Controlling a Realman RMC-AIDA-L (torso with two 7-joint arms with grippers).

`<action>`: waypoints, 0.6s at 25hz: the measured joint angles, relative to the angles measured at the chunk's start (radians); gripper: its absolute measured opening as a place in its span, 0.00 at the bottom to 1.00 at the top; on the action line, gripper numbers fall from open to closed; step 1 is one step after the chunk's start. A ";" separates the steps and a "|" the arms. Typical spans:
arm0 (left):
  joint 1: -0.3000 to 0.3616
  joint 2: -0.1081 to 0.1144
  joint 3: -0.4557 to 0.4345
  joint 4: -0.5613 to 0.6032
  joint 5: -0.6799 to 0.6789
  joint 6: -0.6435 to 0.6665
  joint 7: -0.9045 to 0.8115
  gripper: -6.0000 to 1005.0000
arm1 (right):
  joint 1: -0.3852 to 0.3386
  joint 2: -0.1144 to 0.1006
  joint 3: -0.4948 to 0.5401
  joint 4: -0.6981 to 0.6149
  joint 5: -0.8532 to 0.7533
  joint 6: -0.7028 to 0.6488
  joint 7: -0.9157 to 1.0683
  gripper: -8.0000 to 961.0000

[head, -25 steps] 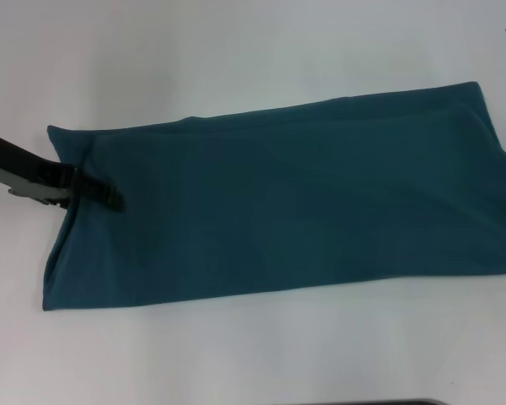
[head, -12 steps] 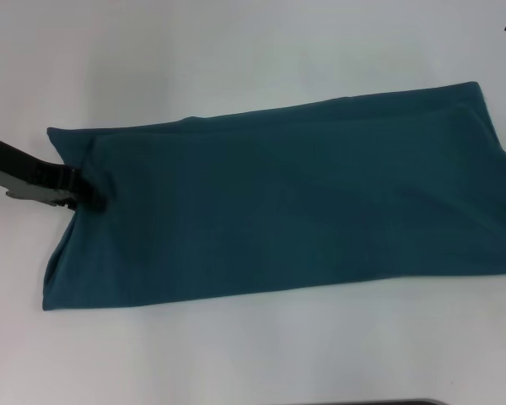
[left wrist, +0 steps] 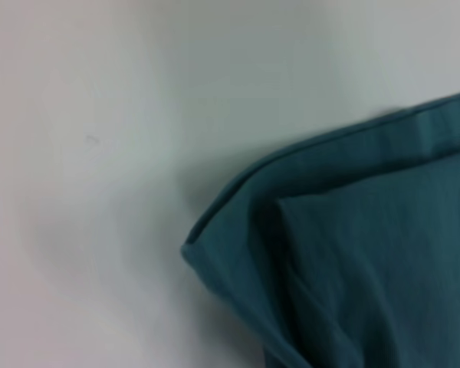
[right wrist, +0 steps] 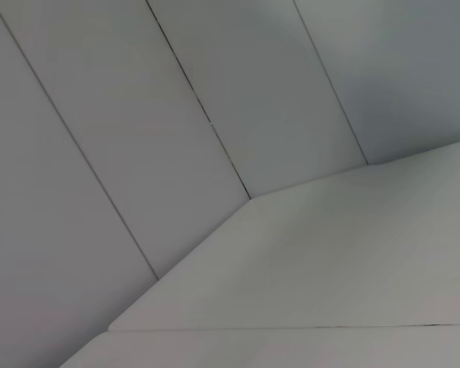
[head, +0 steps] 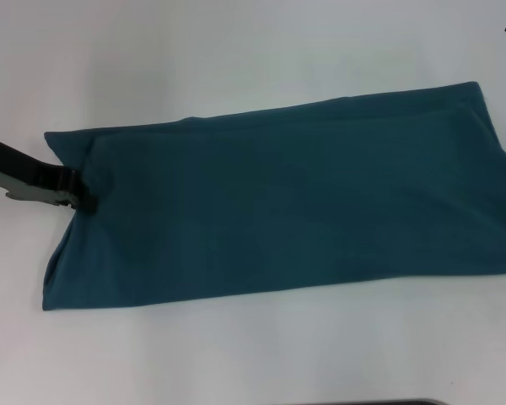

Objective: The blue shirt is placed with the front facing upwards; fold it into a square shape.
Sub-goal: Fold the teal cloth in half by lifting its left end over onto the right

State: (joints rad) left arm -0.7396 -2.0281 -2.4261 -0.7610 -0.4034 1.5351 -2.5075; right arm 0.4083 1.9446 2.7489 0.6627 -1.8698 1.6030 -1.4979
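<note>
The blue shirt (head: 278, 202) lies flat on the white surface (head: 236, 51). It is already folded into a long strip, so no sleeves, letters or collar show. Its long side runs from about 9 o'clock to 3 o'clock in the head view, with the 3 o'clock end a little farther from the robot.

The left gripper (head: 83, 198) is at the 9 o'clock end of the strip, right at the shirt's short edge. Its tips touch the cloth there. I cannot tell if it is pinched closed on the edge or just resting on it. The left wrist view shows the folded corner of the shirt close up, with layers stacked on each other.

The right gripper is barely in view. Its wrist camera sees only grey wall panels.

From the left gripper, the rest of the shirt stretches away toward 3 o'clock. I think the next fold must carry this end that way, over the middle. The left arm is the nearer one for that.
</note>
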 joint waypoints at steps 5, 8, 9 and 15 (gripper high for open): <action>-0.002 0.009 0.001 -0.005 0.006 0.012 0.005 0.04 | 0.001 0.001 -0.002 -0.001 0.000 0.000 -0.001 0.71; -0.001 0.017 0.001 -0.006 0.011 0.016 0.007 0.04 | 0.002 0.003 -0.003 -0.003 0.000 0.000 -0.001 0.71; -0.001 0.021 0.001 -0.007 0.011 0.017 0.007 0.04 | 0.002 0.004 -0.003 -0.004 0.000 0.000 -0.001 0.71; 0.001 0.061 0.001 -0.007 0.012 0.028 0.014 0.04 | 0.009 0.008 -0.005 -0.010 -0.001 -0.002 -0.001 0.71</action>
State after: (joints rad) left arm -0.7383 -1.9670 -2.4254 -0.7685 -0.3916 1.5631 -2.4935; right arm 0.4178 1.9527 2.7435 0.6530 -1.8708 1.6006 -1.4987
